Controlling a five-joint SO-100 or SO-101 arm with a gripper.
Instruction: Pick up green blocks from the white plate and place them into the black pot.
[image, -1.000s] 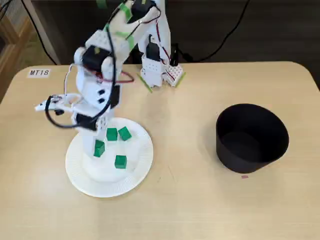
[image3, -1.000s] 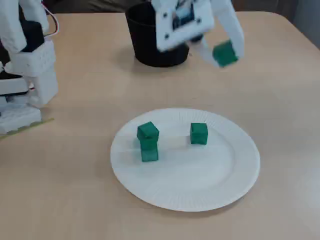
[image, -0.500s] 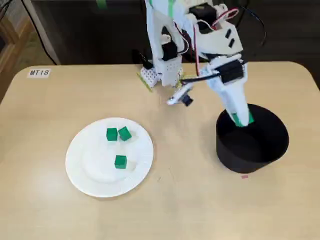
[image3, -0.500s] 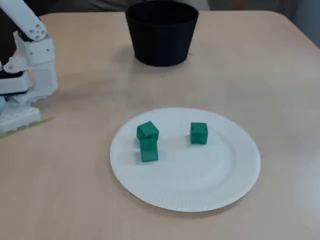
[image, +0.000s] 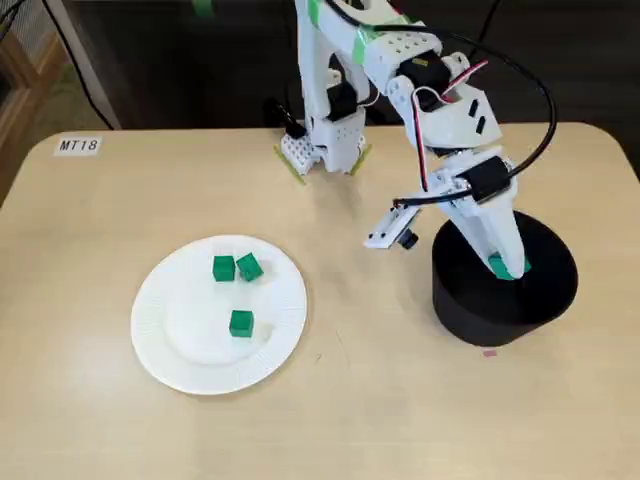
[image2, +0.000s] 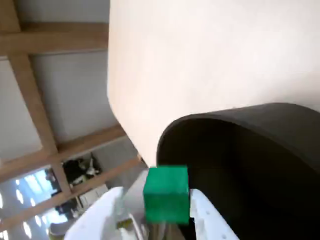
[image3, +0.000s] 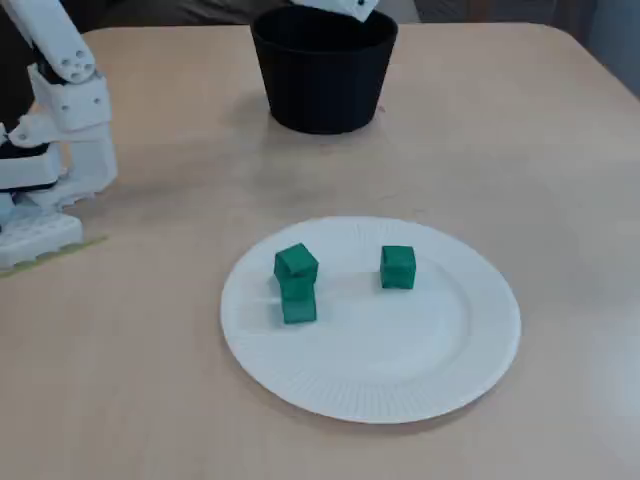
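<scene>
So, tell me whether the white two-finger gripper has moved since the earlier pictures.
Yes. In a fixed view the white two-finger gripper, shut on a small green block, has shifted from over the white plate to over the round black pot's opening.

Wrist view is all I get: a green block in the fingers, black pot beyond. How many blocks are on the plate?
Observer: Three, on the white plate.
Reviewer: Any touching?
Observer: In a fixed view, the left block and the tilted block appear to touch; the lone block sits apart.
Reviewer: Is the gripper inside the pot's rim?
Observer: Yes: the gripper, shut on the held block, hangs over the black pot's opening.
</scene>
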